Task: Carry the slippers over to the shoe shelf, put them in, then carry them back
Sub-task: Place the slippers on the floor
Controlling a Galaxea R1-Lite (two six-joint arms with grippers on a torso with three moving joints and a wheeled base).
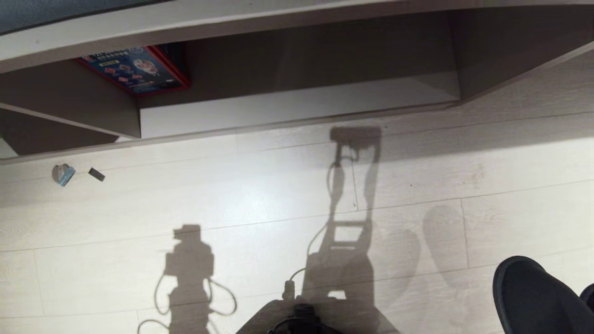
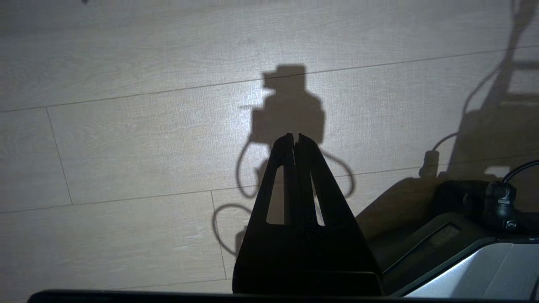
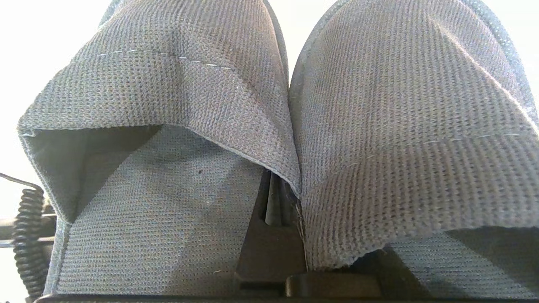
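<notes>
— Right fingers (image 3: 276, 202), what have you got?

— I'm pinched tight between the slippers (image 3: 379, 139), one on each side of me, their inner edges caught together. They hang toe-down over the floor (image 1: 260, 195); the fabric hides nearly all of me, only a dark sliver shows between them. From the head, just one toe and a sliver of the other show at the lower right corner, cut off by the frame, and my arm isn't seen.

— Left fingers (image 2: 294, 141)?

— Closed, tips together, holding nothing, pointed down at the floor beside the base (image 2: 471, 261).

— And the shelf (image 1: 297, 109)?

— Ahead, well apart from the slippers. A red-edged box (image 1: 134, 69) sits in its left corner, partly hidden. Two small scraps (image 1: 76, 175) lie on the floor; I can't tell what.
</notes>
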